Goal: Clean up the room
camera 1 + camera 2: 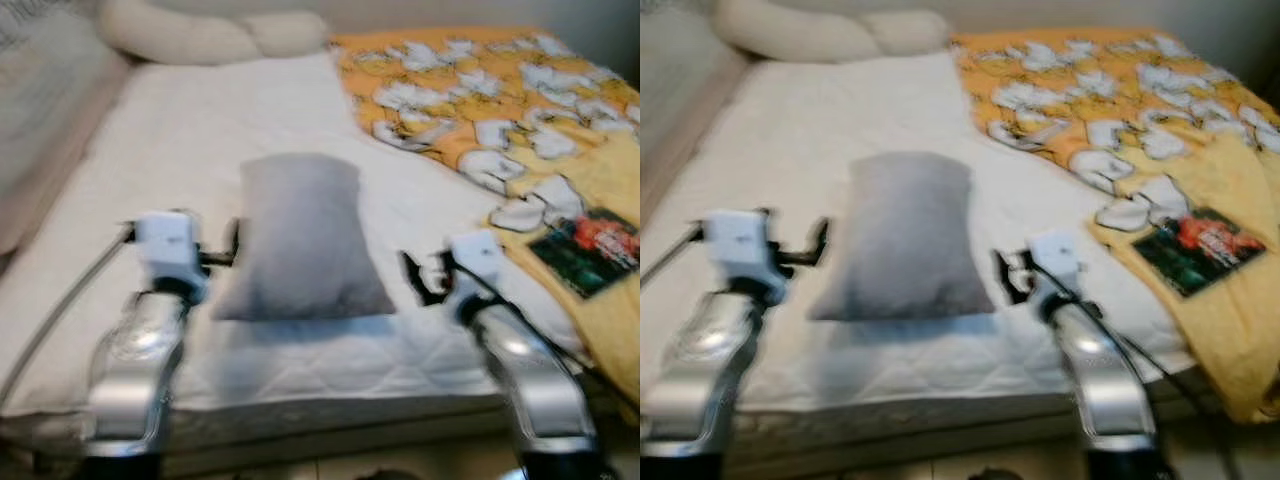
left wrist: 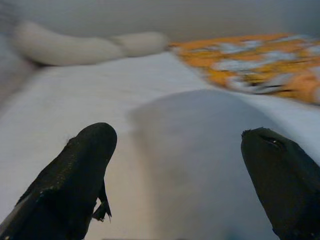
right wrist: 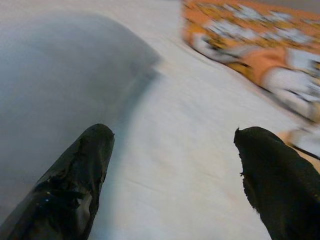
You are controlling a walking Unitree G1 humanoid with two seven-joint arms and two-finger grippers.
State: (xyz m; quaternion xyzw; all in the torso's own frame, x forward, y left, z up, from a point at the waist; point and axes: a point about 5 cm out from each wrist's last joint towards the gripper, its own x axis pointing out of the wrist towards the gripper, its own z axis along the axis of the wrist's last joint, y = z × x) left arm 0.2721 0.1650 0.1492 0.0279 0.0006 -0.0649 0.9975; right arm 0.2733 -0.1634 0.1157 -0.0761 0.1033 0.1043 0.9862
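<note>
Both hands reach over the bed's near edge, fingers spread apart and holding nothing: the left hand (image 1: 232,250) just left of a grey pillow (image 1: 300,240), the right hand (image 1: 420,278) just right of it. The pillow lies flat on the white mattress (image 1: 180,150) between them. Beyond the right hand sprawls an orange patterned blanket (image 1: 520,90). Judged step: approaching the pillow; next, closing in from both sides to grip it.
</note>
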